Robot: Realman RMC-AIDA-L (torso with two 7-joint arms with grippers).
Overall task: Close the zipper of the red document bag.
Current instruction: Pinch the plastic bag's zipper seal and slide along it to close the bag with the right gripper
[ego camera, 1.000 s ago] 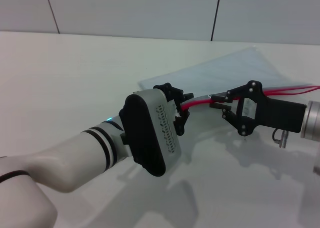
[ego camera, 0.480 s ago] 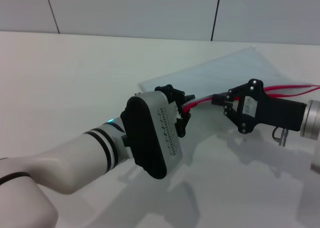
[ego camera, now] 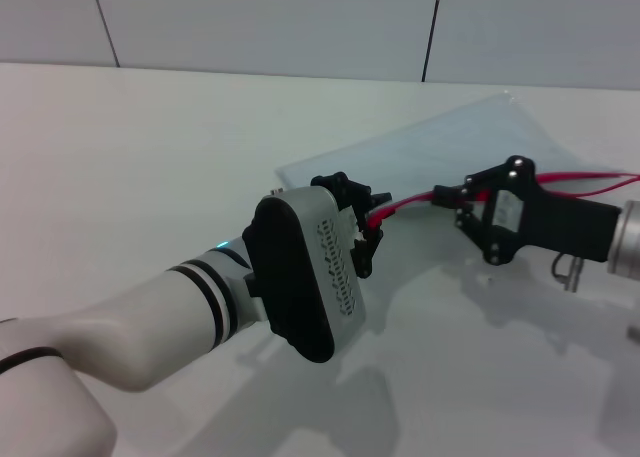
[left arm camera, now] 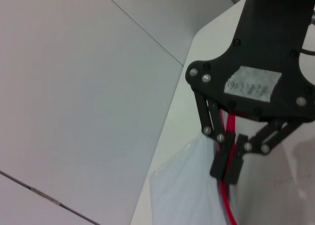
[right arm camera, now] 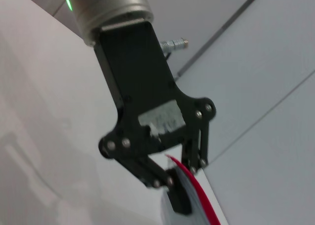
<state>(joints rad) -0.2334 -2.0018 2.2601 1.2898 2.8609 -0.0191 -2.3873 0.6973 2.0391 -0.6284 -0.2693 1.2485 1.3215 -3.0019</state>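
Observation:
The red document bag (ego camera: 450, 142), a flat pale blue translucent pouch, lies slanted on the white table. Its zipper (ego camera: 408, 202) is a thin red strip along the near edge, lifted off the table between my two grippers. My left gripper (ego camera: 371, 218) is shut on the zipper's left end, and the right wrist view shows this left gripper (right arm camera: 178, 198) pinching the red edge (right arm camera: 198, 191). To its right, my right gripper (ego camera: 444, 194) is shut on the strip. In the left wrist view the right gripper (left arm camera: 227, 167) clamps the zipper (left arm camera: 226, 200). The slider is hidden.
The white table (ego camera: 150, 157) stretches wide to the left and in front. A grey panelled wall (ego camera: 300, 22) rises behind its far edge. Past the right gripper the zipper (ego camera: 590, 183) splits into two red lines toward the right edge of view.
My right gripper has slid a little to the right along the red strip, away from the left gripper. The left gripper has kept its hold and barely shifted.

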